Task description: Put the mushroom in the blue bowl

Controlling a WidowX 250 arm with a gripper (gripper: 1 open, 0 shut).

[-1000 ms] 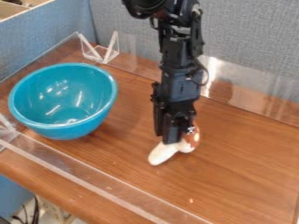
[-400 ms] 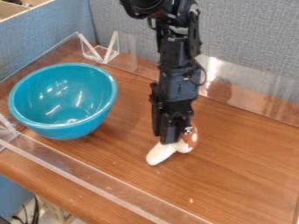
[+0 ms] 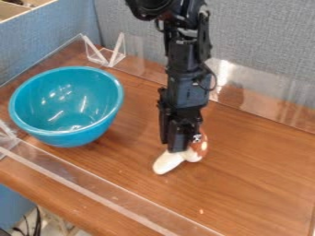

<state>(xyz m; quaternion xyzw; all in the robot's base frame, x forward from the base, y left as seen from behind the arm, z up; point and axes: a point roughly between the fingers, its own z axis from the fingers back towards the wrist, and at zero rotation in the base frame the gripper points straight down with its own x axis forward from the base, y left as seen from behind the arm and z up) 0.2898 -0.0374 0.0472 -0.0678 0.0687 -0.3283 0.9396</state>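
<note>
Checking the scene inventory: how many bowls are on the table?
1. A large glossy turquoise-blue bowl sits on the wooden table at the left, apart from the black robot arm's pincer, which is down on the small toy mushroom. Nothing suggests another bowl hidden.

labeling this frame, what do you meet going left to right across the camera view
blue bowl → clear triangular stand at the back → gripper, its jaws shut on the mushroom
</note>
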